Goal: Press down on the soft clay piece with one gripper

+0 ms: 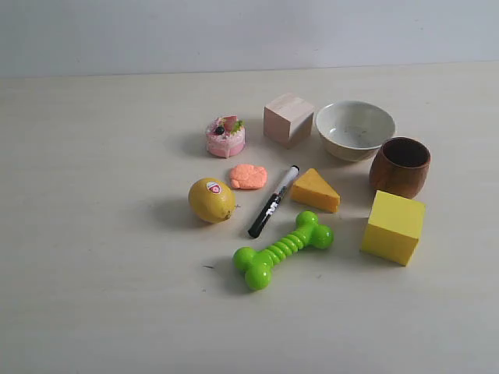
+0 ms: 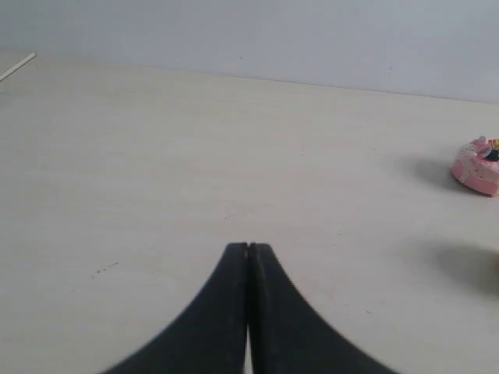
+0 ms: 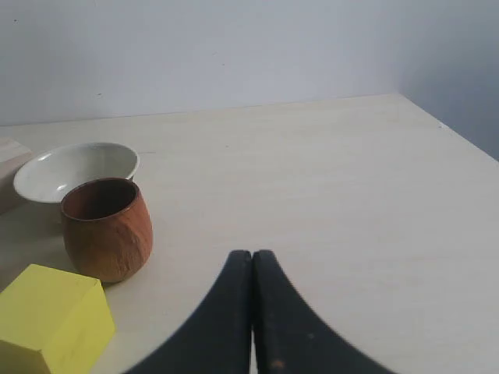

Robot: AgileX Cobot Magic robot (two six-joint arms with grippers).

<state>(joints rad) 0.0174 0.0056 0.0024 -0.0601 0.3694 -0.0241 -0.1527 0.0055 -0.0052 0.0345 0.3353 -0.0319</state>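
Observation:
The soft clay piece (image 1: pixel 248 176), a small flattish salmon-orange lump, lies on the table between the pink toy cake (image 1: pixel 225 137) and the black marker (image 1: pixel 272 202), just beyond the lemon (image 1: pixel 211 200). Neither arm shows in the exterior view. My left gripper (image 2: pixel 248 248) is shut with nothing between its fingers and sits above bare table, with the toy cake (image 2: pixel 476 166) far off to one side. My right gripper (image 3: pixel 253 255) is also shut and empty, near the brown wooden cup (image 3: pixel 106 228). The clay is out of sight in both wrist views.
Around the clay stand an orange cheese-like wedge (image 1: pixel 315 190), a green toy bone (image 1: pixel 282 249), a yellow cube (image 1: pixel 393 227), a brown cup (image 1: pixel 400 166), a white bowl (image 1: pixel 355 129) and a pale wooden block (image 1: pixel 288 119). The table's far right edge (image 3: pixel 448 128) appears in the right wrist view.

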